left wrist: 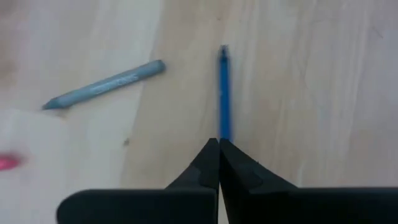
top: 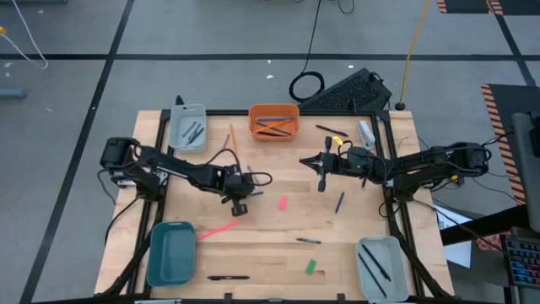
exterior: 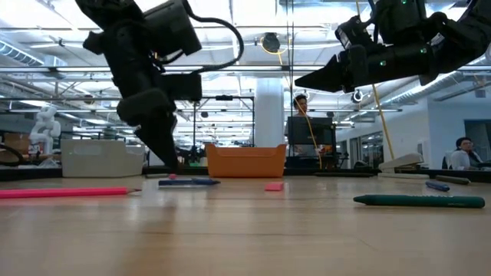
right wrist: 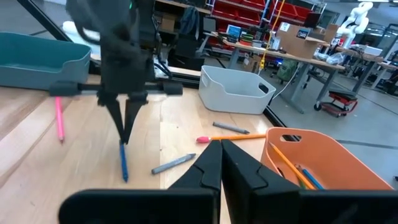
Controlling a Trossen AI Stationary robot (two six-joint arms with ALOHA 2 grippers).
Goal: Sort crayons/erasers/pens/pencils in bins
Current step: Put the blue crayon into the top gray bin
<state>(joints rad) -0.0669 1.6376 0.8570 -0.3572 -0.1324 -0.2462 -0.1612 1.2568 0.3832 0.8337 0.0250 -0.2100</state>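
Note:
My left gripper [top: 239, 205] points down, shut, its tips [left wrist: 219, 142] right over one end of a blue pencil [left wrist: 224, 93] that lies flat on the table. A grey crayon [left wrist: 106, 84] lies beside it. A pink pencil [top: 218, 228] lies near the teal bin [top: 171, 252]. My right gripper [top: 304, 160] hangs shut, high above the table's middle [exterior: 299, 81], with nothing in it. It points toward the left arm. The orange bin [top: 273, 133] at the far edge holds pencils. My left gripper comes from above with shut fingers, its tips over the blue pencil's end [right wrist: 123, 147]. The pencil lies flat on the table and stretches away from the tips. Whether the tips touch it, I cannot tell.
One pale grey bin [top: 187, 127] with dark sticks stands far left. Another [top: 380, 266] with pens stands near right. A pink eraser [top: 283, 203], a green eraser [top: 310, 267], a dark stick [top: 308, 241], a pen [top: 228, 277] and a blue stick [top: 340, 201] lie loose.

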